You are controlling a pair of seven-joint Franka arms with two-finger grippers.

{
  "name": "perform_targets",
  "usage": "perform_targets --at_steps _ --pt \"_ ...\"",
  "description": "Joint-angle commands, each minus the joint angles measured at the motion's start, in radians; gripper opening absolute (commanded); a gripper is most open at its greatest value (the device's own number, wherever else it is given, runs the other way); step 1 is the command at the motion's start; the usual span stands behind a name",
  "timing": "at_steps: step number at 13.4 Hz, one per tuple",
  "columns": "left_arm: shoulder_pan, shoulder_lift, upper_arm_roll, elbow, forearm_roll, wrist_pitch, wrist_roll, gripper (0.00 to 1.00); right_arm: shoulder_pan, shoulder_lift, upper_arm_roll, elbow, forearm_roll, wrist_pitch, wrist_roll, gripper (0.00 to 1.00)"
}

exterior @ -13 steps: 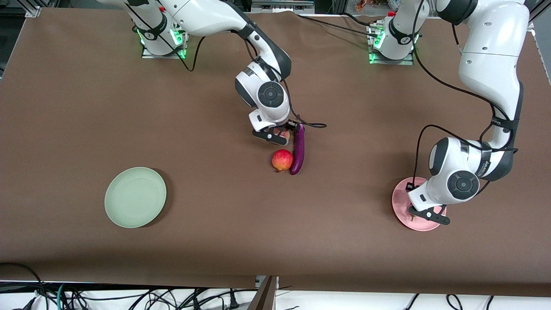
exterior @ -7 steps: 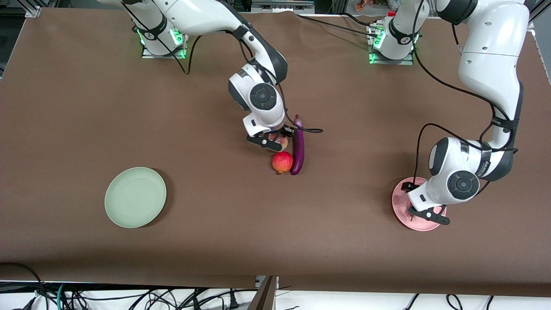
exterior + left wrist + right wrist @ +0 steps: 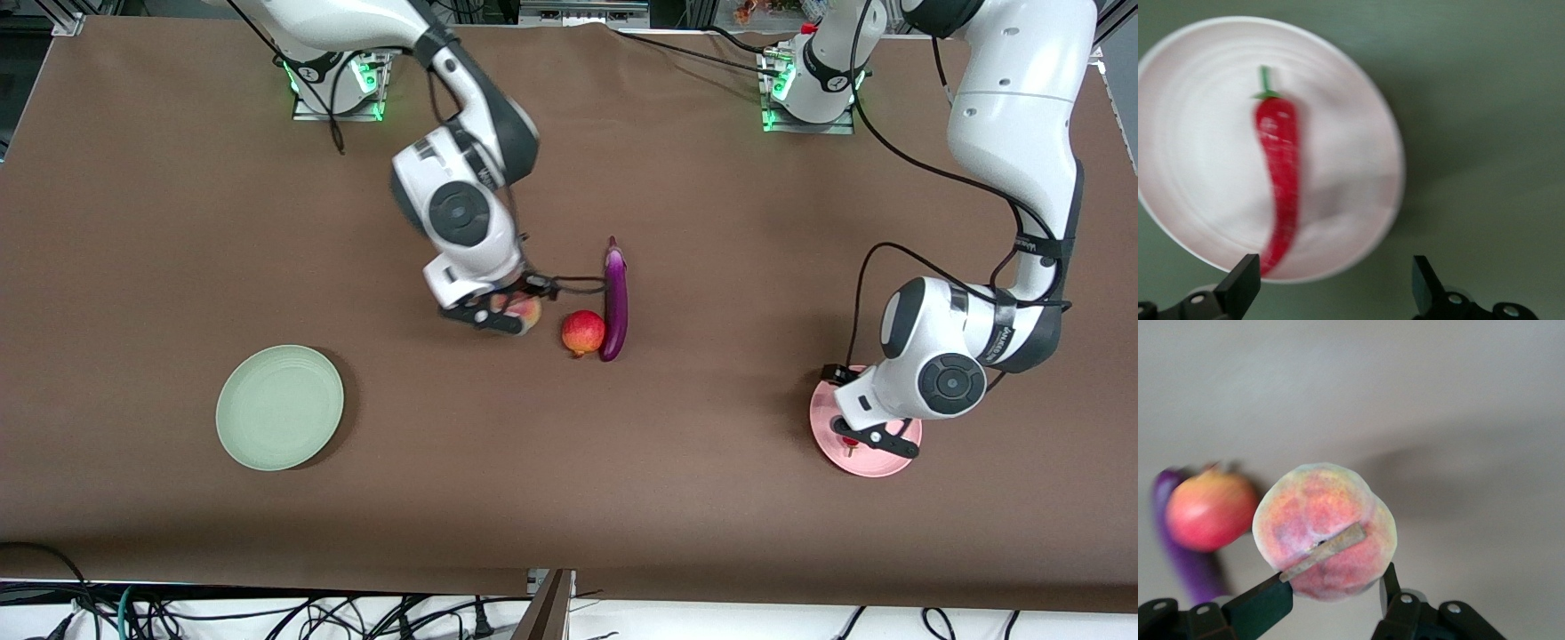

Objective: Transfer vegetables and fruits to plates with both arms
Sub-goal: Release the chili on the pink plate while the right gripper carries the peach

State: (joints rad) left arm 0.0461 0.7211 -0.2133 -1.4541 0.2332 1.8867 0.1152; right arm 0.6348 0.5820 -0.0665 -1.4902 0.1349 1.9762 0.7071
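In the front view the right gripper has lifted the flattened orange-pink peach away from its spot beside the long glossy purple eggplant and now carries it over the brown table, toward the right arm's end where the pale mint green ringed plate lies bare; that fruit looks well on its way, while the round red-yellow pomegranate-like fruit and the eggplant, touching each other, remain to be moved. The left gripper has risen a little over the pale pink round plate, suggesting a finished drop. The left wrist view shows this: the curved bright red chili pepper lies in the pink plate, with the fingers spread apart and empty above it. In the right wrist view the fingers are clamped on the peach, pomegranate and eggplant below on the table.
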Motion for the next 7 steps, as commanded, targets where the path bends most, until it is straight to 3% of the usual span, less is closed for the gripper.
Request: perform_targets --at_steps 1,3,5,7 --pt "-0.002 -0.119 -0.117 -0.067 -0.044 -0.130 -0.075 1.00 -0.041 -0.010 -0.099 -0.018 0.006 -0.025 -0.228 0.36" --pt "-0.005 -0.187 -0.210 -0.144 -0.048 -0.135 -0.165 1.00 -0.140 -0.005 -0.108 -0.019 0.000 -0.025 -0.372 0.36" --pt "-0.012 -0.175 -0.343 -0.158 -0.048 -0.126 -0.385 1.00 -0.240 -0.004 -0.108 -0.019 0.000 -0.025 -0.531 0.36" --pt "-0.095 -0.140 -0.374 -0.163 -0.046 -0.077 -0.556 1.00 -0.341 -0.001 -0.108 -0.022 -0.001 -0.025 -0.699 0.36"
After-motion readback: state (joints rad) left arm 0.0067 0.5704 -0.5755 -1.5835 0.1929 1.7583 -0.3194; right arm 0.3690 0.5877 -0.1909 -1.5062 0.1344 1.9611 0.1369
